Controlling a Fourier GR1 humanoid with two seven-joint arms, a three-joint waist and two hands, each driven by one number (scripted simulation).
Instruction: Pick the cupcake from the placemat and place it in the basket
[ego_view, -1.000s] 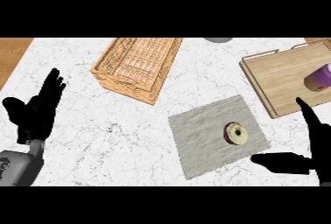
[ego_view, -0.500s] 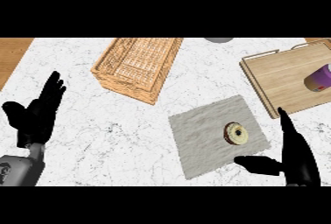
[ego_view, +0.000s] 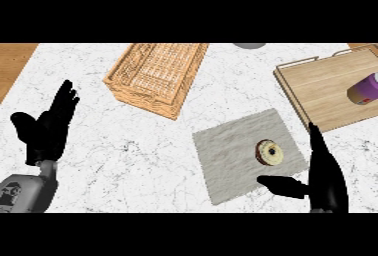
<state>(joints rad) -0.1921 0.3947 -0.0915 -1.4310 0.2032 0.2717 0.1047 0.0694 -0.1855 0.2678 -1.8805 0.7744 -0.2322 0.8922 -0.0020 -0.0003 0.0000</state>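
Observation:
A small cupcake (ego_view: 269, 152) with pale frosting and a dark centre sits on the grey placemat (ego_view: 229, 155), right of the middle. The woven wooden basket (ego_view: 156, 75) lies at the upper middle, with nothing in it. My right hand (ego_view: 322, 177) is open at the lower right, fingers straight beside the cupcake's right and the thumb stretched out just below it, touching nothing. My left hand (ego_view: 46, 127) rests open at the left edge, fingers up.
A wooden tray (ego_view: 325, 85) at the upper right holds a purple cup (ego_view: 365, 90). A grey round object (ego_view: 249, 45) peeks in at the top edge. A wooden strip (ego_view: 15, 60) borders the white marble counter on the left.
My right hand has moved left, closer to the cupcake, with its thumb now under it. The left hand has stayed in place.

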